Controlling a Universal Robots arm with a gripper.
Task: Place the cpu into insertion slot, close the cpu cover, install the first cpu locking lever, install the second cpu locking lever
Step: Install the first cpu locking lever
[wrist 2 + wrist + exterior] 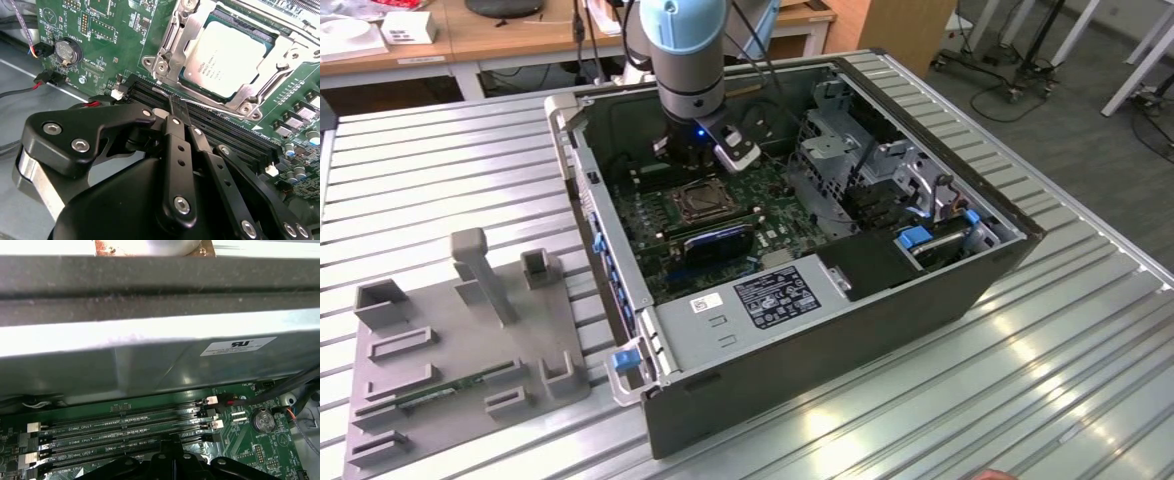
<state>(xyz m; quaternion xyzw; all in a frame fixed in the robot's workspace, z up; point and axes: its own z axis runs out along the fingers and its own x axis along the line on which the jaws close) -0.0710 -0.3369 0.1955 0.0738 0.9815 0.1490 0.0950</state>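
Observation:
The cpu [227,55], a flat square chip with a silvery-tan top, lies in the insertion slot [700,203] on the green board inside the open computer case. The cpu cover [172,45], a silver frame, lies down around the chip. A thin wire locking lever [210,111] runs along the socket's edge beside the memory slots. My gripper [175,102] is shut, its black fingertips pressed together and touching the end of that lever, with nothing held between them. In the exterior view my gripper [703,160] hangs just behind the socket. Its tip [172,440] rises over the memory slots in the first wrist view.
Long black memory slots [125,425] lie right beside the fingertips. A coin battery [66,51] and red-black wires sit near them. The case wall [150,365] and a metal drive cage [834,150] hem in the board. A grey fixture [467,330] stands on the table at the exterior view's left.

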